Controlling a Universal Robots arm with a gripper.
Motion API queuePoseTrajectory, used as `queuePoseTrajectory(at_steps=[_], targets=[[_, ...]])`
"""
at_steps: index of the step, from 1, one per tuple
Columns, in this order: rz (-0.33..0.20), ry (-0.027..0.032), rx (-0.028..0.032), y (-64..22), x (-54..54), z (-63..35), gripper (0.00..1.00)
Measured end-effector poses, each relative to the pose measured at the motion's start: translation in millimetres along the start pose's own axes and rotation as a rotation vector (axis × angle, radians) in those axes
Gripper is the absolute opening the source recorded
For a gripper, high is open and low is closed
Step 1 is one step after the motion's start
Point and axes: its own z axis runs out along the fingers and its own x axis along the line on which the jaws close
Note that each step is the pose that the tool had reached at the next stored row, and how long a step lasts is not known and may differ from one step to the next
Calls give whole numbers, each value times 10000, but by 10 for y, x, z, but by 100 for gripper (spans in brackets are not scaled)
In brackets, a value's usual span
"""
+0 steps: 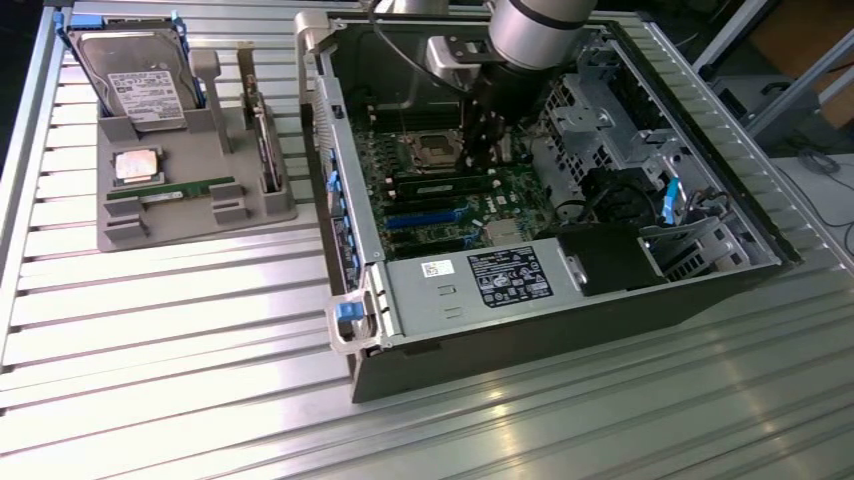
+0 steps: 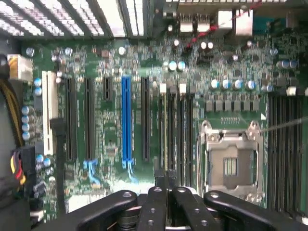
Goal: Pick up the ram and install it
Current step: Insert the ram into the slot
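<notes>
While the fingers [image 2: 155, 207] hung pressed together above the memory slots [image 2: 182, 130] of the motherboard [image 2: 110, 62], we judged the ram [image 2: 164, 130] edge-on in one beside the processor socket [image 2: 231, 163]; an off-centre push risked leaving it half-seated.

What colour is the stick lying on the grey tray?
The stick is green; exterior view shows it best.

End effector [image 1: 483, 152] closed, pointed downward.
</notes>
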Motion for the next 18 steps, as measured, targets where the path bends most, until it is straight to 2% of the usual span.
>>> queuePoseTrajectory(at_steps=[4,10,12,14,18], targets=[[3,4,-113,-190,0,-8,10],[4,4,-211,-463,0,-20,10],[4,4,-234,-588,-1,-25,10],[6,6,-237,-650,-2,-30,10],[5,2,-236,-686,-4,-121,10]])
